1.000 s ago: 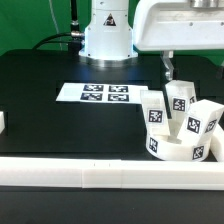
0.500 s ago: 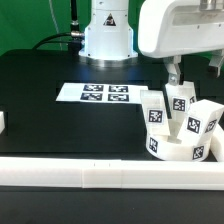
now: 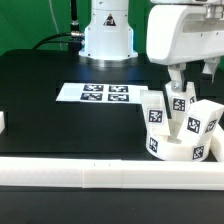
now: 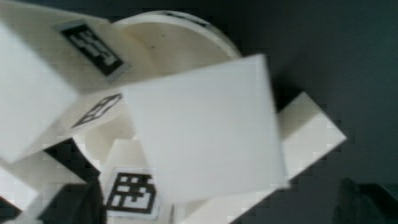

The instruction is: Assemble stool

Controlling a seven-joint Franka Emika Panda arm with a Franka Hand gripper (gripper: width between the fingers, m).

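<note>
1. I've got the two-finger gripper (image 3: pixel 181 84) spread wide, holding nothing, just above the rear white rectangular plastic leg block (image 3: pixel 180 101).
2. Round white seat disc (image 3: pixel 178 150) sits against the long white border rail (image 3: pixel 90 172), three legs up.
3. I'd centre on that block, then descend straight.

Close on white stool parts against a dark table (image 4: pixel 338 40). Round seat disc (image 4: pixel 178 45) behind, partly covered. Three leg blocks: one (image 4: pixel 205 130) central and tilted, another (image 4: pixel 54 80) with black-and-white tags, a third (image 4: pixel 320 135) partly hidden.
</note>
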